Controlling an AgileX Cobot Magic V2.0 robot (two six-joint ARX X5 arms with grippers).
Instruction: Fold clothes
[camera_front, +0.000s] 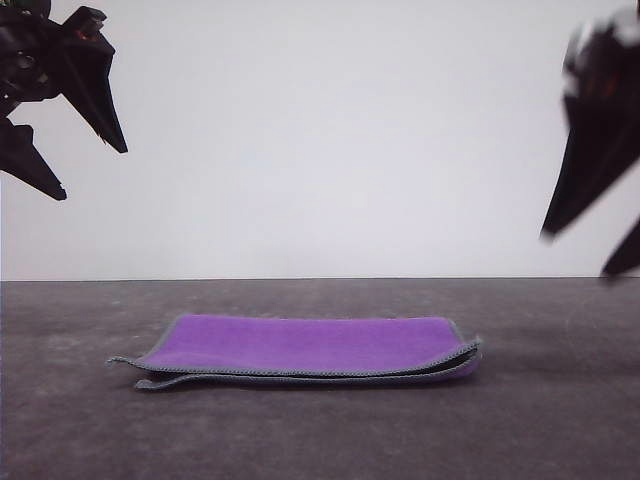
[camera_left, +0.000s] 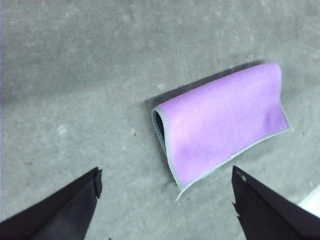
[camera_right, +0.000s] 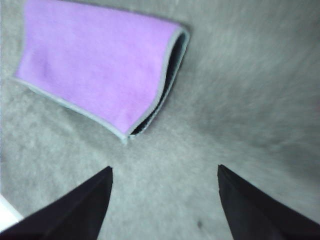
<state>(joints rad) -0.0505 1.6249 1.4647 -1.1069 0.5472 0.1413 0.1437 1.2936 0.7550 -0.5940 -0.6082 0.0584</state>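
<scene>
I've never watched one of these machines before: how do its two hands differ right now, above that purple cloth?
In the front view, the left hand looks sharp, while the right hand is smeared with blur. The left hand sits high at the left edge, left of the cloth; the right hand hangs lower at the right edge. Both are black, open, empty and well above the folded cloth, touching nothing.

No text, label, brand, number or sign can be read anywhere (the cloth (camera_front: 310, 345) and the worktop (camera_front: 560, 420) are plain).
</scene>
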